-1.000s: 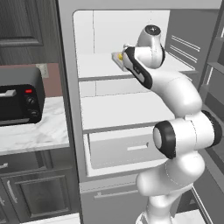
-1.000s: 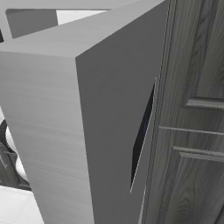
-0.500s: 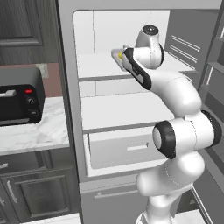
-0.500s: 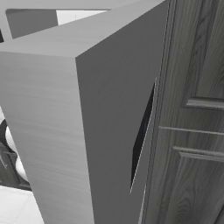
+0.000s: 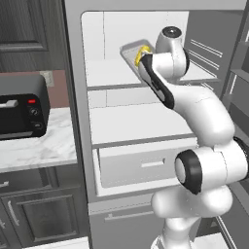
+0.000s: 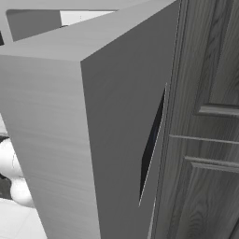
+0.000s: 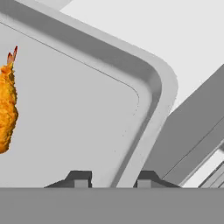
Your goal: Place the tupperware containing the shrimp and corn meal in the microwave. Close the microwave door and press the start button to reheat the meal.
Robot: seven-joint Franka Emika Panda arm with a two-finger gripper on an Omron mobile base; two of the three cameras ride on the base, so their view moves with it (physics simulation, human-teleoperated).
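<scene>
The tupperware [image 5: 130,50] is a pale grey shallow tray above the top shelf [image 5: 109,78] of an open fridge. Yellow corn [image 5: 144,51] shows at its near end, right by my hand. In the hand view the tupperware [image 7: 78,113] lies close below, with the orange shrimp [image 7: 6,105] at the left edge. My gripper [image 7: 113,179] straddles the tray's raised rim, one fingertip inside the tray and one outside. The jaws are narrowed, with slim gaps still showing on both sides of the rim. The microwave and its door are out of view.
A small black toaster oven [image 5: 19,112] with a red button stands on the marble counter [image 5: 44,148] to the left. Below the top shelf are a second shelf [image 5: 136,126] and a drawer [image 5: 141,168]. A grey fridge door [image 6: 93,121] blocks the right base view, beside dark cabinet panels [image 6: 210,116].
The arm has clearly moved. The hand is lifting the tupperware by its near end off the top shelf.
</scene>
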